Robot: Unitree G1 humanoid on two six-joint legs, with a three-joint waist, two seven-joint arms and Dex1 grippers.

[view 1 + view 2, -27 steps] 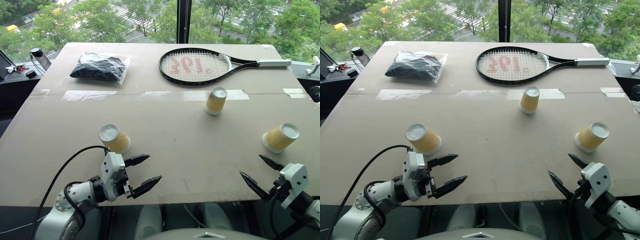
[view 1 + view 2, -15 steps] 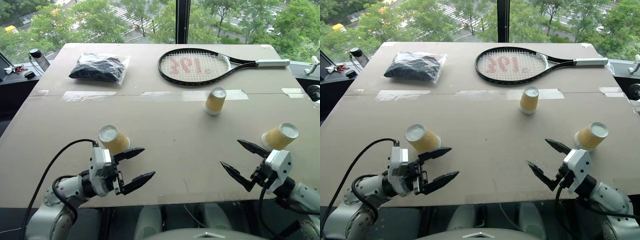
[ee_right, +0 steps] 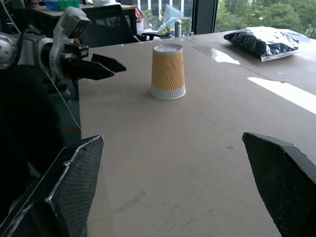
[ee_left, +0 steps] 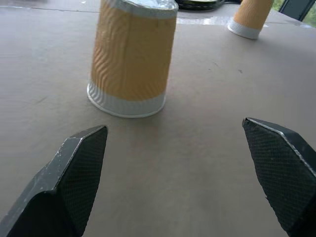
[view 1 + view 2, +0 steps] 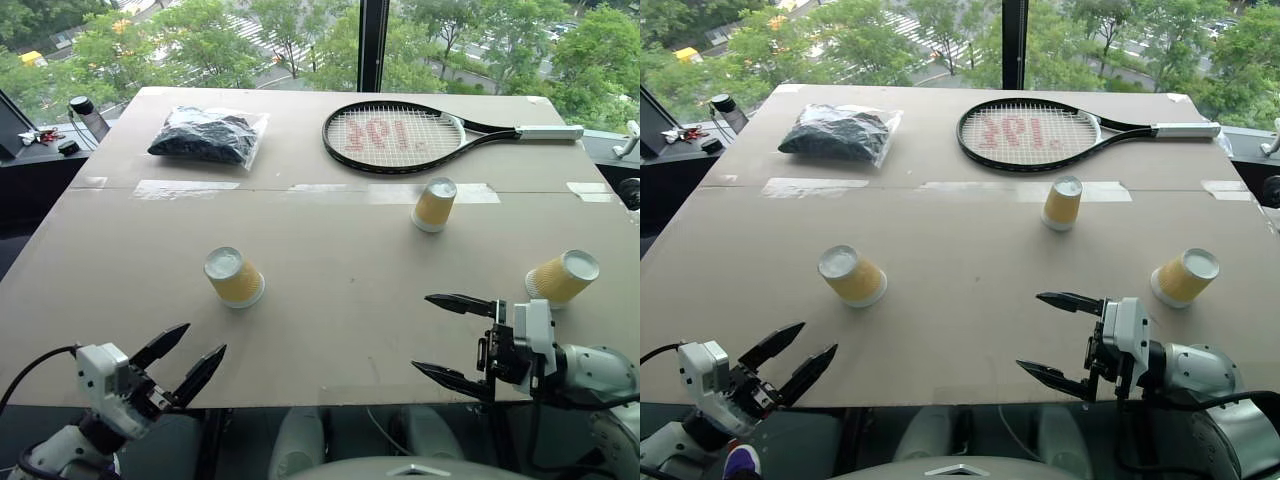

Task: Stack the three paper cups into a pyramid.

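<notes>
Three paper cups stand upside down and apart on the brown table (image 5: pixel 330 250): the left cup (image 5: pixel 234 277), the middle cup (image 5: pixel 434 204) near the racket, and the right cup (image 5: pixel 562 277). No pyramid is formed. My left gripper (image 5: pixel 206 337) is open and empty at the table's front left edge, pointing at the left cup (image 4: pixel 132 54) from a short way back. My right gripper (image 5: pixel 422 333) is open and empty over the front right of the table. It points left, with the right cup behind it. In the right wrist view the left cup (image 3: pixel 168 71) stands far ahead of it.
A tennis racket (image 5: pixel 400 135) lies at the back right and a clear bag of dark stuff (image 5: pixel 205 135) at the back left. Tape strips (image 5: pixel 185 187) cross the table's middle seam. Bare board lies between the cups.
My left gripper has drawn back from beside the left cup to the front left edge. My right gripper has swung inward and turned to point left. Both stayed open; the cups have not moved.
</notes>
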